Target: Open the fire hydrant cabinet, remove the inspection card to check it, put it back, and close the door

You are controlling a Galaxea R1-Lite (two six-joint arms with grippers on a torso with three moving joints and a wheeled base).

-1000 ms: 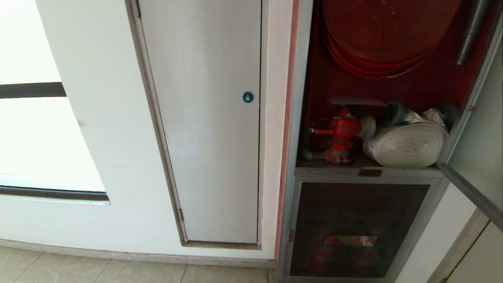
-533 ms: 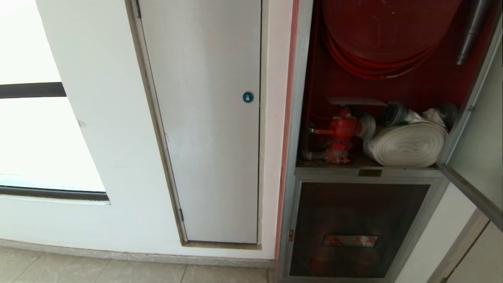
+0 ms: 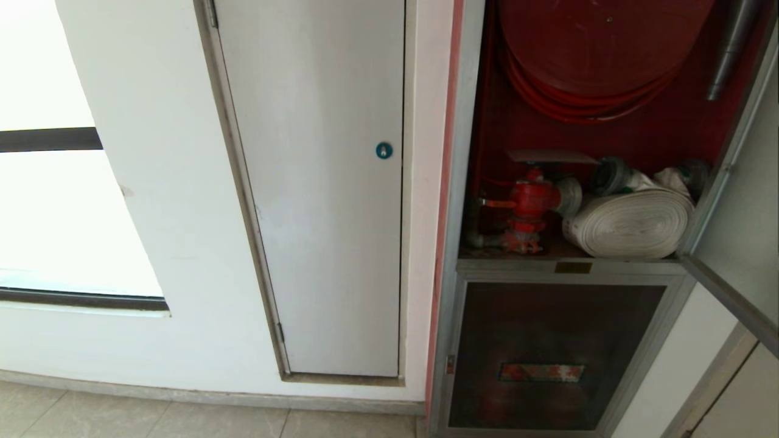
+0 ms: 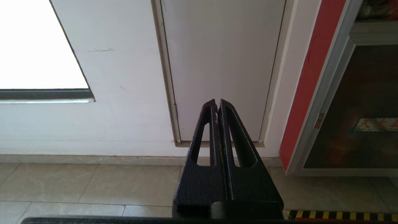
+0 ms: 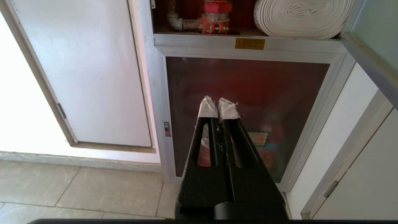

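The fire hydrant cabinet stands open at the right of the head view, red inside with a silver frame. It holds a red hose reel, a red valve and a white rolled hose. A flat pale piece that looks like the inspection card lies on top of the valve. The door is swung out to the right. Neither arm shows in the head view. My left gripper is shut and empty, low before the white wall. My right gripper, its tips taped, is shut and empty, low before the lower dark panel.
A plain white door with a round blue lock fills the wall left of the cabinet. A bright window lies further left. A grey nozzle hangs at the cabinet's upper right. The floor is tiled.
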